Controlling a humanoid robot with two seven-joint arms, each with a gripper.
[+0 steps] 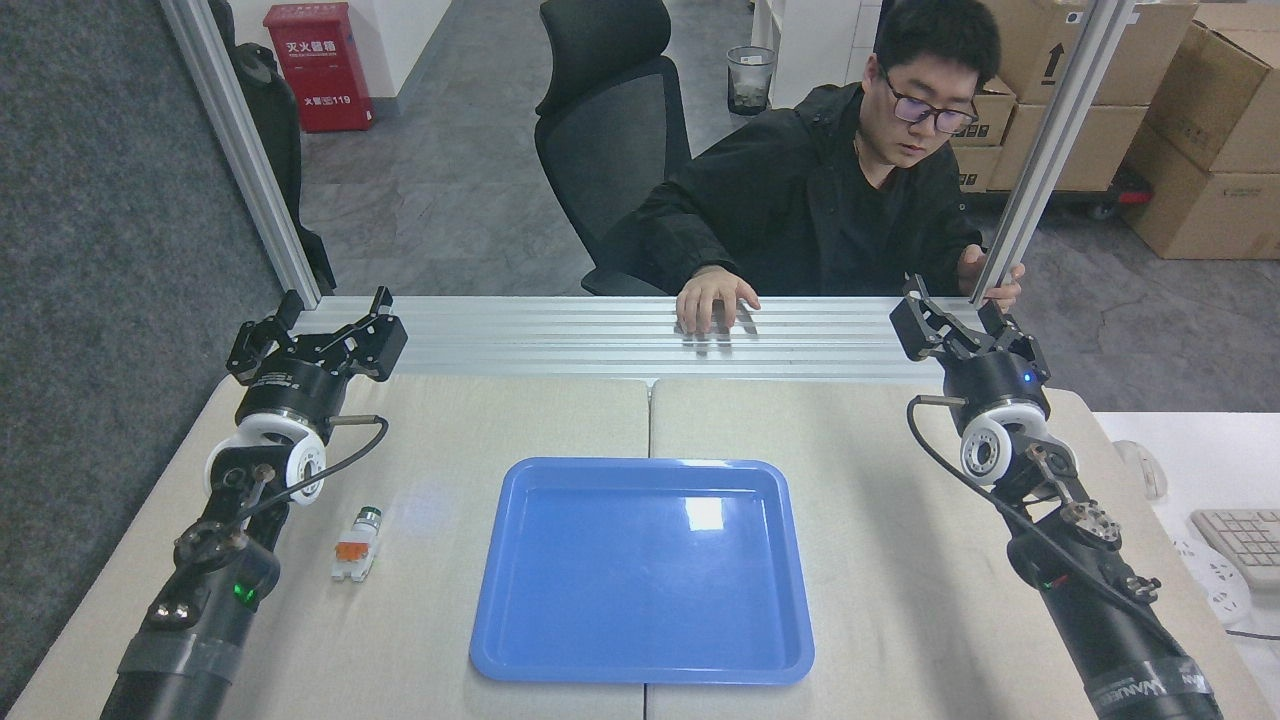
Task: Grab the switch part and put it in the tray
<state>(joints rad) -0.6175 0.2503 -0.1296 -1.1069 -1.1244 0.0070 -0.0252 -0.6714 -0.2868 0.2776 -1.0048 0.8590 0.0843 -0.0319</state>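
Note:
The switch part (357, 544) lies on the table left of the tray, white with an orange middle and its green cap pointing away from me. In the middle of the table sits the blue tray (643, 570), with nothing in it. My left gripper (312, 333) is raised at the table's far left edge, well behind the switch part, open with nothing between its fingers. Far across on the right, my right gripper (955, 318) also stands open and holds nothing.
A person in black sits behind the aluminium rail (640, 335), one hand (714, 298) resting on it, the other gripping the right frame post (1040, 160). A keyboard (1245, 540) and a mouse (1140, 468) lie on a white surface at right.

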